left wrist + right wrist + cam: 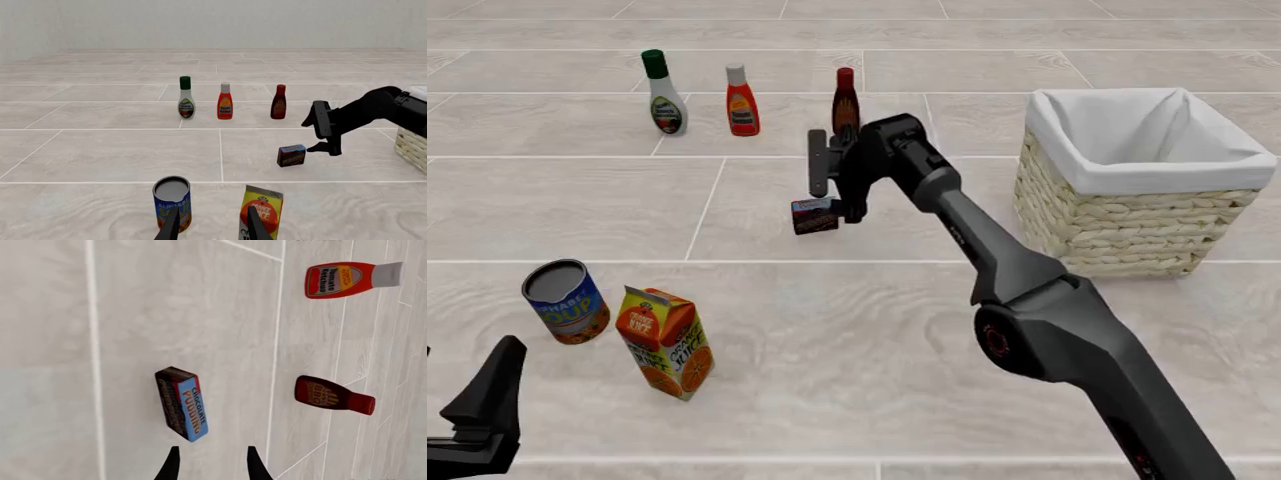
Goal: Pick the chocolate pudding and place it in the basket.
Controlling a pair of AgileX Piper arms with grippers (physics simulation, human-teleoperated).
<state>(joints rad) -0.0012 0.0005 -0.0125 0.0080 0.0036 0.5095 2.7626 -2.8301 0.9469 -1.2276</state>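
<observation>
Pale tiled floor; chocolate pudding (182,403) just ahead of spread right gripper (210,460), apparently not touching.

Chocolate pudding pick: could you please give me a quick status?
Right gripper open above chocolate pudding, not gripping. Left gripper open, idle. Basket unobstructed.

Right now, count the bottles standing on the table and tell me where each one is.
3, in a far row: the green-capped white bottle at left, the red ketchup bottle in the middle, the dark red-brown bottle at right, just behind the right tool. None seems hidden.
</observation>
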